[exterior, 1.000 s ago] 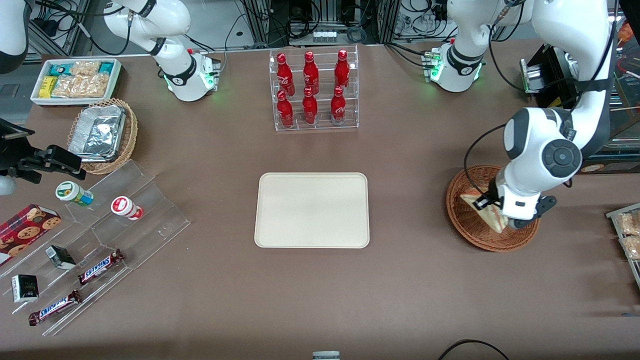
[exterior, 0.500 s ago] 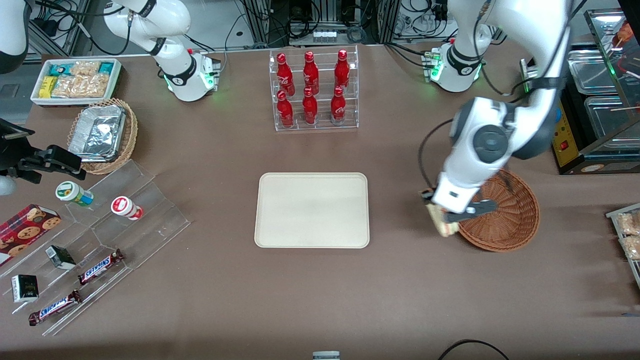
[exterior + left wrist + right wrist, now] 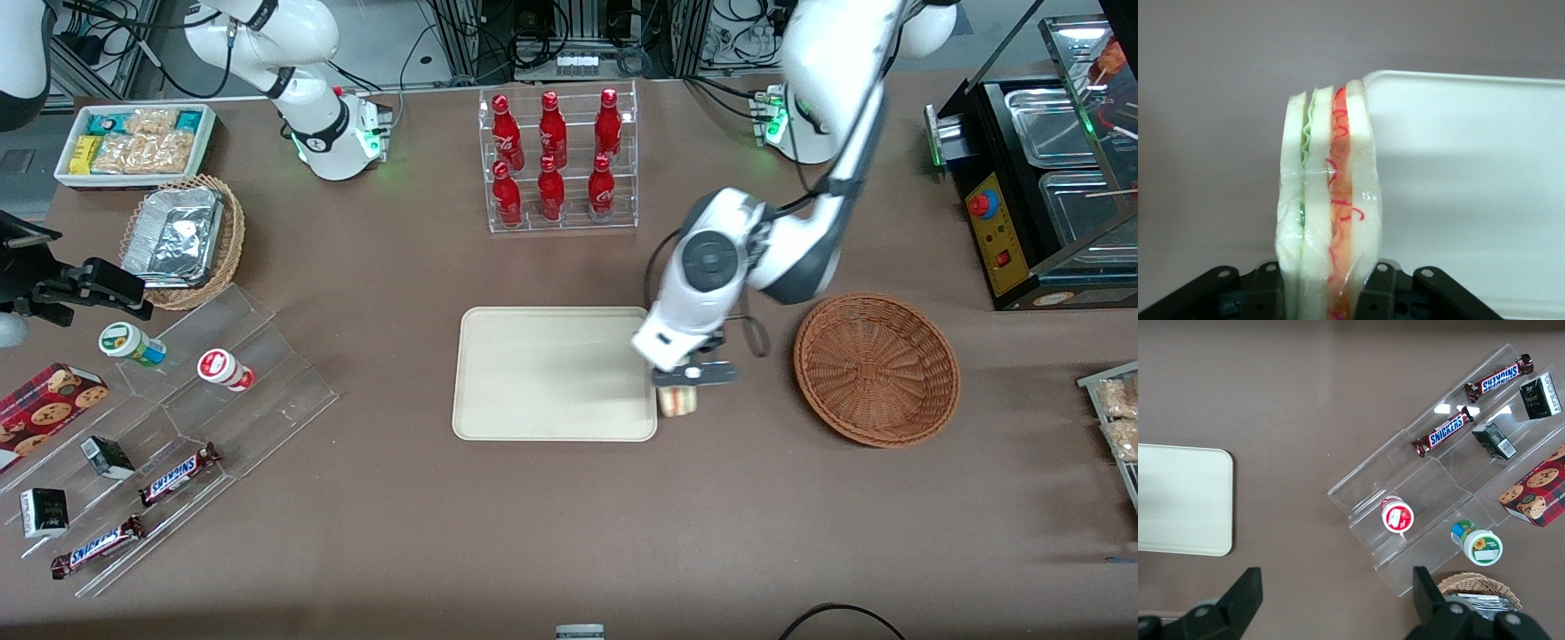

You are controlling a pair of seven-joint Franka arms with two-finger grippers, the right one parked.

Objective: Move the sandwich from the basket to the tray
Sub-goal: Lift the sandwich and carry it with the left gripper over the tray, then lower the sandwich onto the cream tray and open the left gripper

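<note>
My left gripper [image 3: 677,391] is shut on the sandwich [image 3: 677,402], a wrapped wedge of white bread with red and green filling. It holds the sandwich above the table, just beside the cream-beige tray [image 3: 498,373], at the tray's edge toward the basket. In the left wrist view the sandwich [image 3: 1328,200] stands upright between the two black fingers [image 3: 1388,293], with the tray [image 3: 1471,187] beside it. The reddish-brown wicker basket [image 3: 876,369] sits on the table toward the working arm's end, with nothing in it.
A clear rack of red bottles [image 3: 557,160] stands farther from the camera than the tray. A clear stepped display [image 3: 178,427] with snack bars, cups and boxes, a tan basket with a foil container [image 3: 182,240] and a white snack bin [image 3: 133,142] lie toward the parked arm's end.
My gripper lifted the sandwich out of the basket and carried it across to the tray's edge. The basket now holds nothing.
</note>
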